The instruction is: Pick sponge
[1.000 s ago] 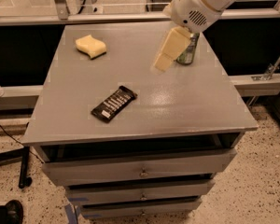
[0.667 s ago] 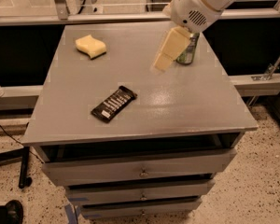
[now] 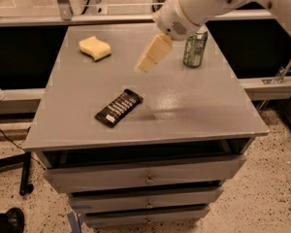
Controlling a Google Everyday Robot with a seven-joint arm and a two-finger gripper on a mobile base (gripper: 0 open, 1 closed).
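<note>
The hand [image 3: 145, 64] hangs in the air above the back half of the table [image 3: 199, 110], holding nothing and touching nothing. It slants down and to the left from the white arm [image 3: 194, 6], which enters from the upper right. From this angle I cannot tell whether it is spread or pressed together.

The sponge [image 3: 94, 47] lies flat on the table to the left of the hand and a little farther back, near the rear left corner. Bare tabletop separates the 2, so they are clearly apart.

On the hand's other side, to the right, 1 green can [image 3: 195, 47] stands upright, partly behind the arm's round wrist. Nearer the front edge, below and left of the hand, 1 black wrapped snack bar [image 3: 119, 107] lies on a diagonal, well apart from the sponge.

Under the grey top, 3 drawer fronts [image 3: 145, 176] stack downward, above a speckled floor [image 3: 262, 198].
</note>
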